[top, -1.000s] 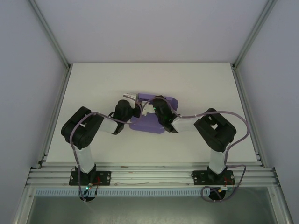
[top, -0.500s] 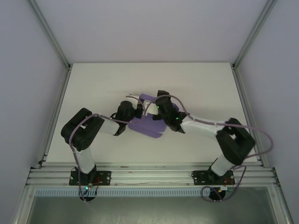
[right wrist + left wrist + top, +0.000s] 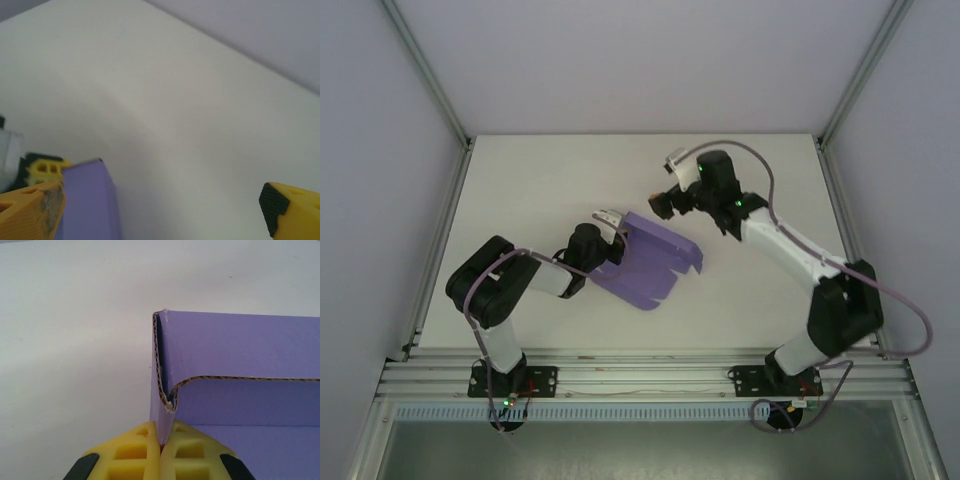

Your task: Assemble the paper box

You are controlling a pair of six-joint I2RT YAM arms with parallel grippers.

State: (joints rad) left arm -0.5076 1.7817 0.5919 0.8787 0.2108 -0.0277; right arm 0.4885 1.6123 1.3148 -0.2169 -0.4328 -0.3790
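The purple paper box (image 3: 650, 262) lies partly folded on the white table, one flap standing up along its back side. My left gripper (image 3: 612, 224) is shut on that upright corrugated wall; in the left wrist view the yellow fingertips (image 3: 150, 440) pinch the paper box (image 3: 240, 355) at its near corner. My right gripper (image 3: 664, 184) hangs open above the table, behind and to the right of the box and apart from it. In the right wrist view my right gripper (image 3: 160, 215) holds nothing between its wide-apart fingers, and a corner of the paper box (image 3: 90, 200) shows at the lower left.
The white table (image 3: 520, 190) is bounded by aluminium frame rails (image 3: 440, 230) at both sides and along the near edge. Grey enclosure walls rise behind. The right arm stretches diagonally across the table's right half.
The right gripper opened, let go of the box and drew back up and to the right. The left gripper stayed shut on the box's back wall, and the box now lies uncovered.
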